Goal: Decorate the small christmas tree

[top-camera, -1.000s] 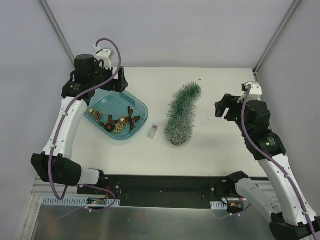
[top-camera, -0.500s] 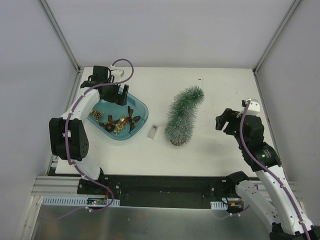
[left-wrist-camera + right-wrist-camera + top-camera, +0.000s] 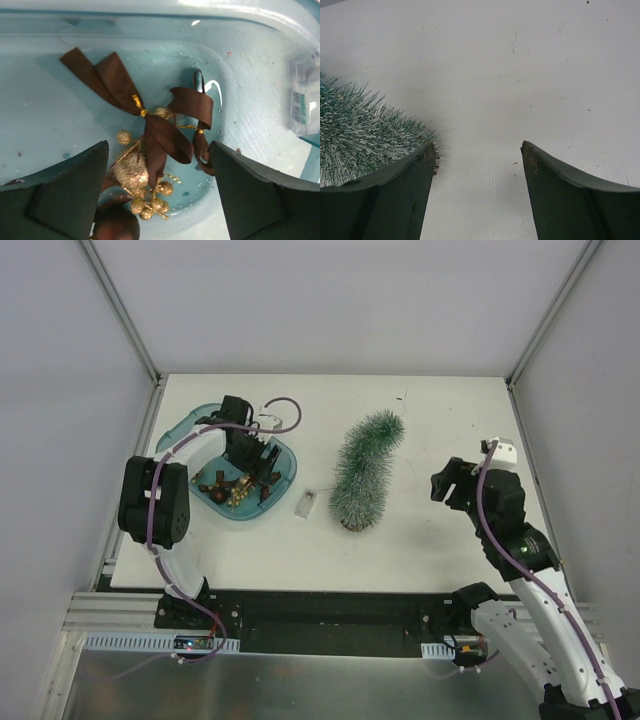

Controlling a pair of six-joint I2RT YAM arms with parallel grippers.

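Observation:
The small frosted-green christmas tree (image 3: 362, 470) stands mid-table, its tip bent up and to the right; its bristles show at the left of the right wrist view (image 3: 360, 135). My left gripper (image 3: 262, 462) is open, low inside the teal tray (image 3: 285, 468). Brown ribbon bows (image 3: 150, 112), a gold glitter cluster (image 3: 137, 177) and a brown ball (image 3: 116, 225) lie between its jaws, untouched. My right gripper (image 3: 443, 472) is open and empty, to the right of the tree, above bare table.
A small clear plastic packet (image 3: 306, 503) lies on the table between tray and tree; it also shows at the right edge of the left wrist view (image 3: 302, 95). Grey walls enclose the table on three sides.
My left arm has swung forward and down, bringing its gripper from the tray's back rim into the tray over the ornaments. My right arm lowered slightly, then held still.

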